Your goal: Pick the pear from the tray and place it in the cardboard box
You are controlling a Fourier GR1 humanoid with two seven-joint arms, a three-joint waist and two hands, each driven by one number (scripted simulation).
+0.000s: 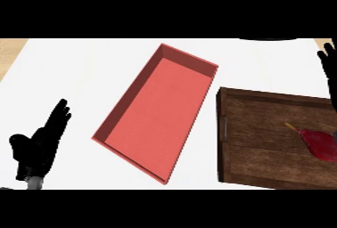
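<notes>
**Both hands empty, pear lying on the tray**

Your left hand (41, 142) shows at the lower left of the head view, fingers straight and pointing up and away, thumb spread to the side. It holds nothing and stands over the bare white counter (72, 80), well apart from the box. Your right hand (328, 67) is only partly in view at the right edge, high up; the fingers you can see are extended upward and nothing is in them. It sits above the tray's far right corner.

The pear (320, 143), dark red with a pale stem pointing up and left, lies on the dark wooden tray (263, 133), close to the right edge of the view. The tray fills the lower right of the counter.

The box (158, 111) is just beside the tray's left side, a shallow red open container set at a slant, its long axis running from upper right to lower left. Nothing lies inside it.

At the top left and top right corners you can see a strip of light wood beyond the white counter.
</notes>
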